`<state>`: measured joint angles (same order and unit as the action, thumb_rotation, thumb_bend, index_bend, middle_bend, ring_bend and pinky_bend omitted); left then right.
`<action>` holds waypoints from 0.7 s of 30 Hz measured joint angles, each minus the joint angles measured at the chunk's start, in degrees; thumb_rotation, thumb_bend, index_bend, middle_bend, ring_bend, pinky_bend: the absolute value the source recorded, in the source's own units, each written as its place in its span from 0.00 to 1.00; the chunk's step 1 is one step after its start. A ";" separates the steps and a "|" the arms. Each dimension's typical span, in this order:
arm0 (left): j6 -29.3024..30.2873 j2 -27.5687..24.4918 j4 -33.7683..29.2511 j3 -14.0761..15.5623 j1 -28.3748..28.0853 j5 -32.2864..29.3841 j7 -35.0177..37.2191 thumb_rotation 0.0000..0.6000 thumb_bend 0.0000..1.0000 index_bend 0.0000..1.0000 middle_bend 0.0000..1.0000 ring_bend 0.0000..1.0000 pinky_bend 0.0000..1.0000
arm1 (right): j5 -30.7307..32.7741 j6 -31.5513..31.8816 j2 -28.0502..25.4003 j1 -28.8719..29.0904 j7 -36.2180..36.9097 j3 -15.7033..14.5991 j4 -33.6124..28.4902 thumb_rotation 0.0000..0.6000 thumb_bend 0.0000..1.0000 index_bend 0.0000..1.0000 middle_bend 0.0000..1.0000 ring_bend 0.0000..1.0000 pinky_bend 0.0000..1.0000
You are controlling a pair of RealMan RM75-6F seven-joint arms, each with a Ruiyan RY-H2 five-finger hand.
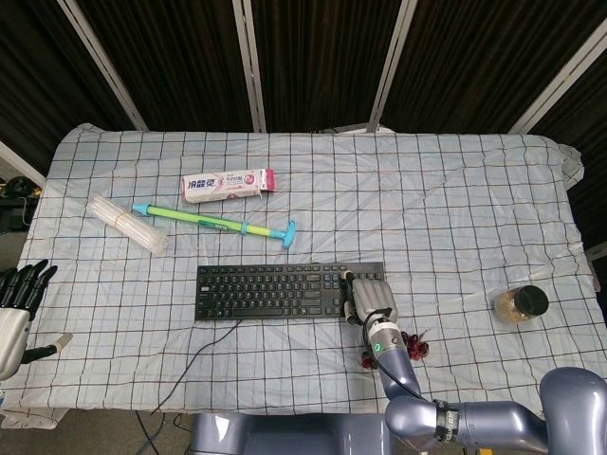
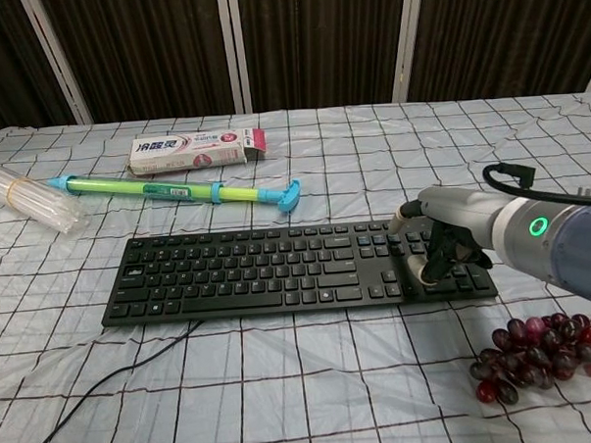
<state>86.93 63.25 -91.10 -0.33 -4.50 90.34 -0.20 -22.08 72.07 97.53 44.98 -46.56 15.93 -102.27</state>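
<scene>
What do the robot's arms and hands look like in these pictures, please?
The right arm is smooth blue-grey metal with a glowing green ring light and a black cable. Its right hand is silver-grey with dark fingers. The left hand has black fingers on a pale grey palm.

Free room and obstacles. The right hand point(image 2: 444, 246) rests on the right end of the keyboard point(image 2: 278, 269), which bars the table's middle. Just behind it lie the green pump point(image 2: 176, 191) and toothpaste box point(image 2: 196, 149), leaving a narrow lane between pump and keyboard. A tube bundle point(image 2: 25, 199) blocks the far left. The grapes point(image 2: 537, 353) crowd the near right, close beside the arm. The jar point(image 1: 521, 303) stands well apart by the right edge. Open cloth point(image 1: 436, 190) spreads behind and right of the keyboard. The left hand point(image 1: 17, 308) hangs off the left edge.
</scene>
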 measured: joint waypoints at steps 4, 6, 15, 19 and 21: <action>-0.34 -0.03 0.08 -0.04 -0.11 -0.25 0.24 1.00 0.08 0.00 0.00 0.00 0.00 | 0.45 -0.32 0.48 0.33 0.46 -0.06 1.13 1.00 0.57 0.16 0.95 0.91 0.81; -0.47 -0.04 0.10 -0.05 -0.16 -0.32 0.30 1.00 0.08 0.00 0.00 0.00 0.00 | 0.62 -0.41 0.72 0.37 0.78 -0.19 1.44 1.00 0.57 0.16 0.95 0.91 0.81; -0.44 -0.01 0.02 -0.02 -0.18 -0.27 0.15 1.00 0.08 0.00 0.00 0.00 0.00 | 1.54 -0.47 2.13 0.43 1.30 -1.23 2.49 1.00 0.57 0.16 0.95 0.91 0.81; -0.43 0.00 0.01 -0.02 -0.19 -0.25 0.12 1.00 0.08 0.00 0.00 0.00 0.00 | 1.85 -0.33 2.47 0.42 1.47 -1.39 2.67 1.00 0.57 0.16 0.95 0.91 0.81; -0.45 -0.01 0.01 -0.02 -0.20 -0.29 0.13 1.00 0.08 0.00 0.00 0.00 0.00 | 1.97 -0.28 2.54 0.45 1.49 -1.38 2.71 1.00 0.57 0.16 0.95 0.91 0.81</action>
<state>86.48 63.24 -91.10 -0.36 -4.70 90.05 -0.07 -20.12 71.80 100.06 45.43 -45.06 14.55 -99.56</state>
